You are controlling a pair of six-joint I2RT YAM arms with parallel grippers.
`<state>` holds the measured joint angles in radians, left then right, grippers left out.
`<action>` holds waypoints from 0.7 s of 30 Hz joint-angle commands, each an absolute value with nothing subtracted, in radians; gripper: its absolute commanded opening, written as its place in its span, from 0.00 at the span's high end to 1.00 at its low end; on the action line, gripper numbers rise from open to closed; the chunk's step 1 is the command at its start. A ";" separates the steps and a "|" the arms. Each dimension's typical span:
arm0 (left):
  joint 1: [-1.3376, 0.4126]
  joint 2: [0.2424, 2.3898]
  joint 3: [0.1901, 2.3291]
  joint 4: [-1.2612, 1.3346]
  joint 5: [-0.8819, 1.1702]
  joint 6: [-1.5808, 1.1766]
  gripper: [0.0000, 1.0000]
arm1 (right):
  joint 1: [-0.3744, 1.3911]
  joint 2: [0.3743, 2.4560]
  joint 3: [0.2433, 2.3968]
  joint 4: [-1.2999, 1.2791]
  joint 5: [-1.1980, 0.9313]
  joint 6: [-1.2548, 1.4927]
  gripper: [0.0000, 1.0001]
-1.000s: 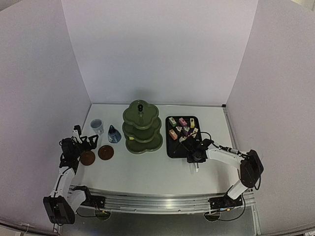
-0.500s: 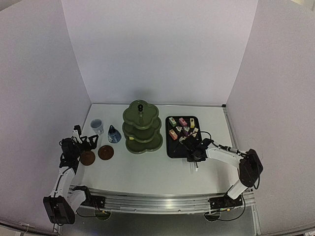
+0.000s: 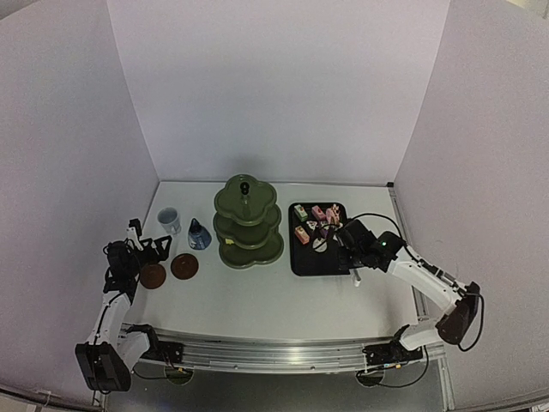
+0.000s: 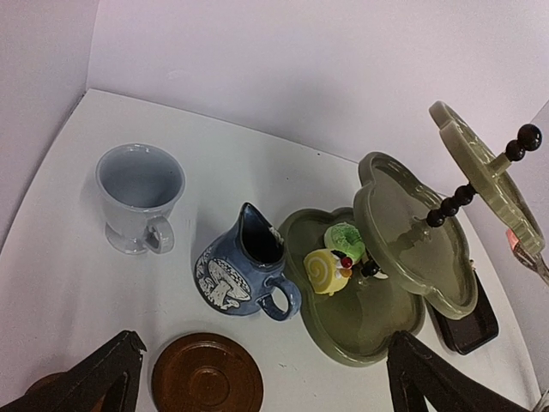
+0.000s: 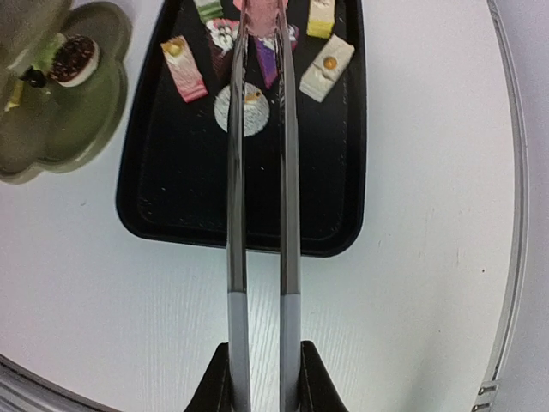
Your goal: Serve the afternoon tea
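While the right gripper [image 5: 262, 371] clamps the tongs [image 5: 238, 215], whose tips reach one half-cropped pink cake [image 5: 260, 9] right of the stand [image 3: 230, 200], the left gripper [image 4: 264, 343] gapes wide left of it, by two coasters [image 3: 184, 266] [image 3: 153, 275], one cup [image 4: 137, 193] and one jug [image 4: 240, 275].

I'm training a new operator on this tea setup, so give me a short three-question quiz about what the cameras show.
1. True or false: the cup lies on its side.
2. The right tool grips: A tongs, B a spoon, C nothing?
3. Which tier of the stand carries cakes?
Key: 1 false, it stands upright; 2 A; 3 the lowest.
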<state>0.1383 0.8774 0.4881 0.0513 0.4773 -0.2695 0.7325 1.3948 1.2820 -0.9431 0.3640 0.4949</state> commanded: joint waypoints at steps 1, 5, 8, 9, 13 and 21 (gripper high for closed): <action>0.136 0.860 0.493 0.041 0.498 -0.302 0.00 | 0.746 1.375 1.311 -0.936 0.280 0.384 1.00; 0.137 0.850 0.485 0.029 0.500 -0.317 0.00 | 0.821 1.393 1.298 -0.894 0.234 0.382 1.00; 0.136 0.844 0.480 0.025 0.503 -0.316 0.00 | 0.886 1.425 1.302 -0.869 0.203 0.381 1.00; 0.136 0.845 0.480 0.024 0.504 -0.316 0.00 | 0.906 1.440 1.306 -0.864 0.192 0.383 1.00; 0.137 0.844 0.477 0.031 0.504 -0.316 0.00 | 0.954 1.533 1.329 -0.851 0.144 0.388 1.00; 0.137 0.837 0.480 0.026 0.501 -0.308 0.00 | 0.993 1.684 1.399 -0.750 0.054 0.367 1.00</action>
<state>0.1383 0.8574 0.4820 0.0254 0.4877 -0.3126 0.9754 1.6299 1.3068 -0.8449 0.1067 0.3921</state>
